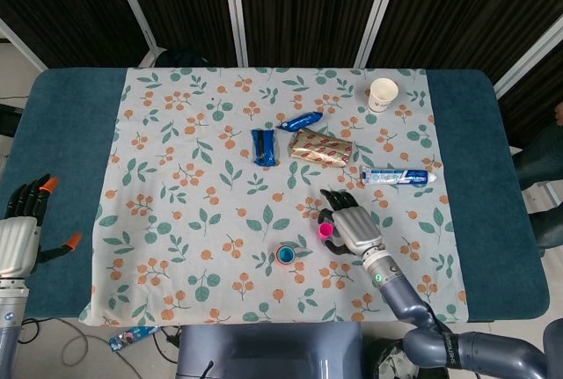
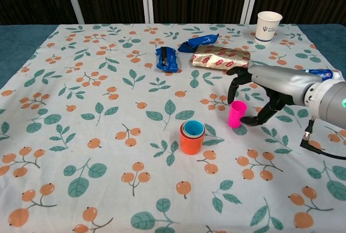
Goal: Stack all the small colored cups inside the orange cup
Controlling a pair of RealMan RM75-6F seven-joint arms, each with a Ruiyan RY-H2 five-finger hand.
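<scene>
Pink small plastic cup (image 2: 236,113) stands upright on the floral-clothed tabletop (image 2: 81,114), right of the orange cup (image 2: 192,139) holding a blue one. Right hand (image 2: 258,93) cups it, fingers (image 2: 233,86) apart, apparently not clamped. Left hand (image 1: 25,229) rests released.

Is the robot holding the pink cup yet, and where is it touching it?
Not clearly. The right hand curls around the pink cup, fingers near its sides, but contact cannot be told.

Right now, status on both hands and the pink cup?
Right hand open, fingers around pink cup, no grip yet. Left hand open, idle off the cloth. Orange cup already holds nested cups. Path between clear.
</scene>
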